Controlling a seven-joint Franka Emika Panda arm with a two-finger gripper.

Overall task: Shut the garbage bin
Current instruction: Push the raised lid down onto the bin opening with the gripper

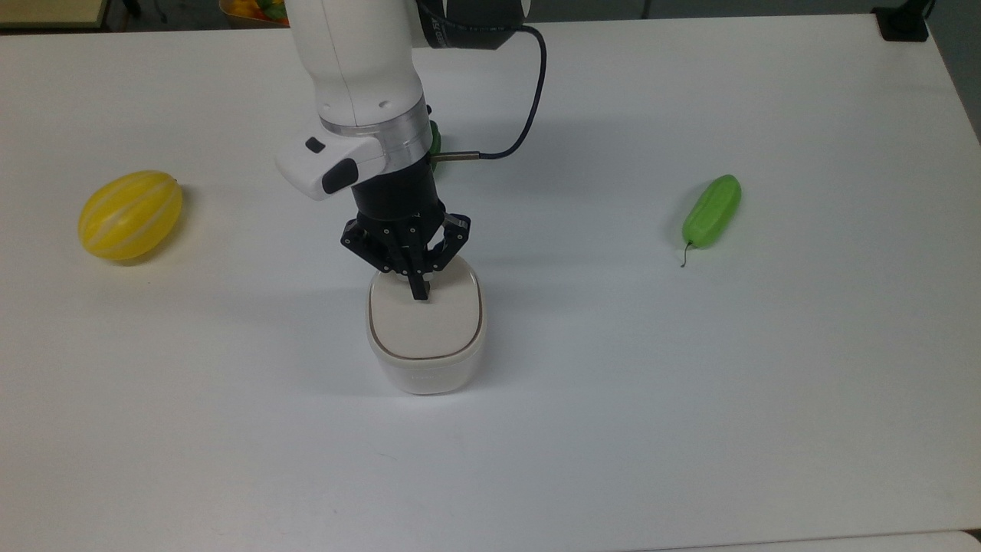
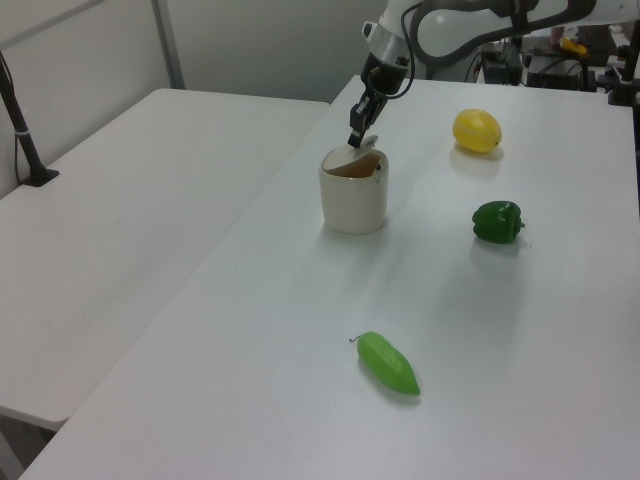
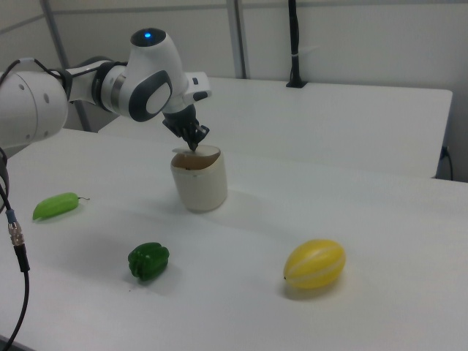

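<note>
The garbage bin (image 1: 426, 360) is a small white rounded-square tub standing mid-table, seen also in the left view (image 2: 353, 200) and the right view (image 3: 199, 183). Its beige lid (image 1: 426, 322) lies almost flat in the top view. In the left view the lid (image 2: 366, 160) still tilts a little above the rim, with a dark gap under it, as does the lid (image 3: 199, 154) in the right view. My gripper (image 1: 419, 290) is shut, its tip resting on the lid's far part. The gripper (image 2: 355, 140) points down from above, and the gripper (image 3: 193, 145) touches the lid.
A yellow melon (image 1: 130, 215) lies at the top view's left. A long green vegetable (image 1: 712, 210) lies at the top view's right. A green pepper (image 2: 497, 221) sits behind the arm. The arm's black cable (image 1: 529, 115) loops over the table.
</note>
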